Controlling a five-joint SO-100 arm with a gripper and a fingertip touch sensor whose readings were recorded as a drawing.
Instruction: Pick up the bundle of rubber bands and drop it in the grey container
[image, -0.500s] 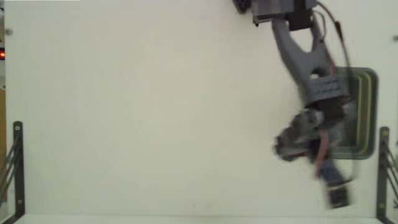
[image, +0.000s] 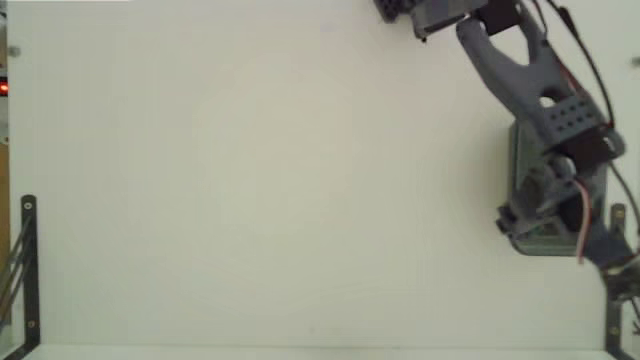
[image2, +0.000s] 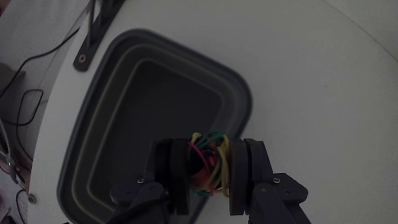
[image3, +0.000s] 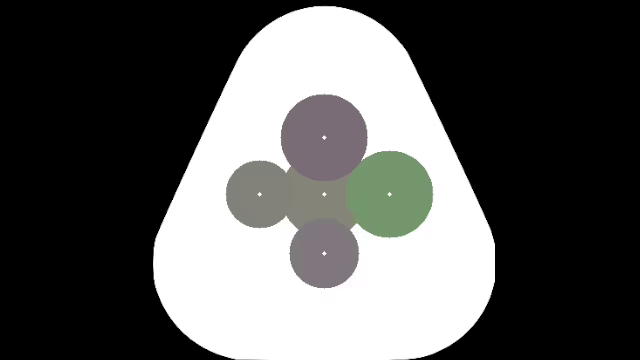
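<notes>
1. In the fixed view I look straight down on the white worktop (image: 260, 190). My arm (image: 520, 70) reaches from the top edge down the right side of the picture.
2. In this view the arm covers most of the grey container (image: 530, 238); I only make out a strip of its rim and wall at the lower left of the wrist assembly, close to the right edge of the picture.
3. From here I cannot see the end effector's fingertips or the bundle of rubber bands; the arm's own body hides them. A dark bracket (image: 28, 270) stands at the left edge and another near the right edge.
4. In the wrist view the end effector (image2: 210, 163) enters from the bottom, and its two dark pads (image2: 239, 168) are closed in on the bundle of rubber bands (image2: 210, 160), with only the clump's width between them.
5. The bundle sits clamped between the pads, yellow loops outermost with red and green strands showing, and some bands loop out above the pads.
6. The grey container (image2: 236, 93) lies directly beyond the end effector in this view. The held bundle appears over its dark interior, near the corner closest to the camera.
7. The bundle is clear of the tub's floor, carried in the grip.
</notes>
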